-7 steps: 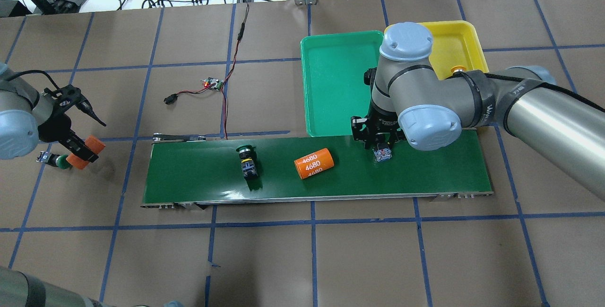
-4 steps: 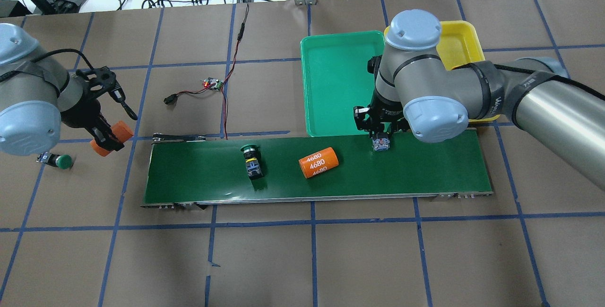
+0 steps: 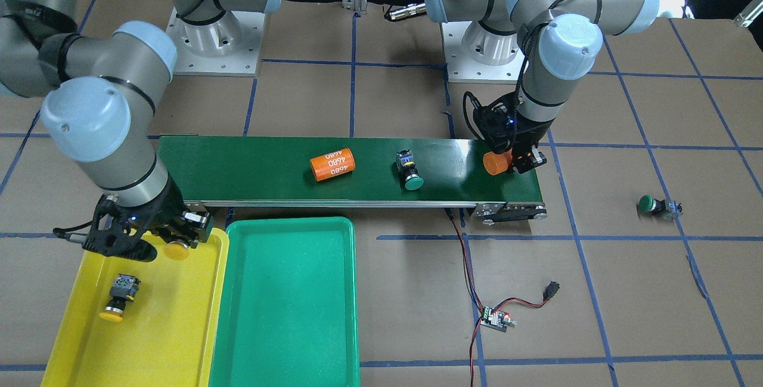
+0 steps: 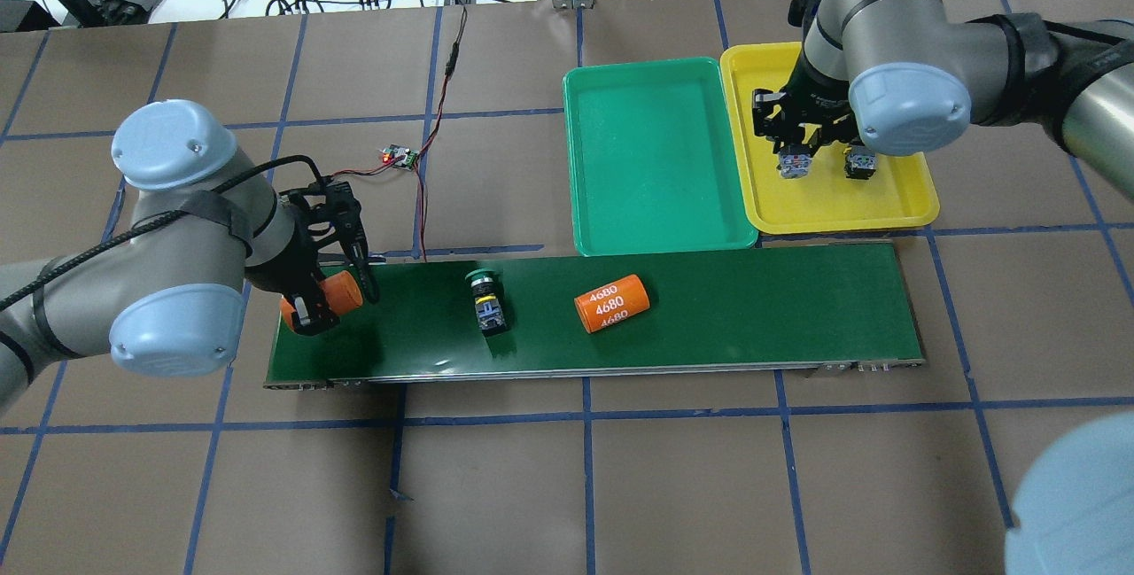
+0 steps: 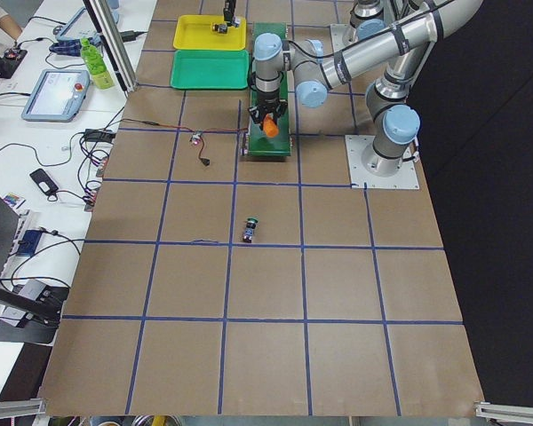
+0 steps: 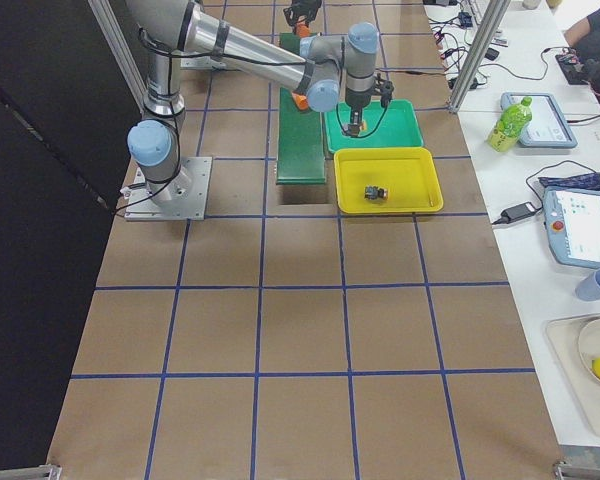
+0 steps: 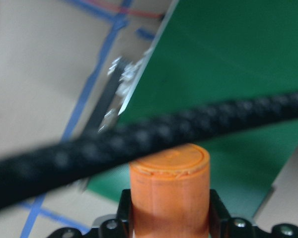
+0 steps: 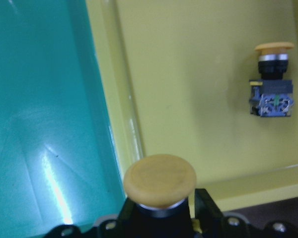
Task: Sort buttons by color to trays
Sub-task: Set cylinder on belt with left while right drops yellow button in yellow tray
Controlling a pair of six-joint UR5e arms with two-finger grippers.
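Observation:
My right gripper (image 4: 795,164) is shut on a yellow button (image 8: 160,181) and holds it over the yellow tray (image 4: 842,207), near the tray's edge beside the green tray (image 4: 656,159). A second yellow button (image 4: 859,163) lies in the yellow tray. My left gripper (image 4: 324,297) is shut on an orange cylinder (image 7: 170,193) over the left end of the conveyor belt (image 4: 753,309). One green button (image 4: 486,299) lies on the belt. Another green button (image 3: 656,205) lies on the table beyond the belt's left end; my left arm hides it in the overhead view.
An orange cylinder marked 4680 (image 4: 611,304) lies on the belt's middle. The green tray holds nothing. A small circuit board (image 4: 399,156) with red and black wires lies on the table behind the belt's left half.
My right gripper carried the yellow button from the belt up and over to above the yellow tray. My left arm carried its orange cylinder from the left of the table to the belt's left end.

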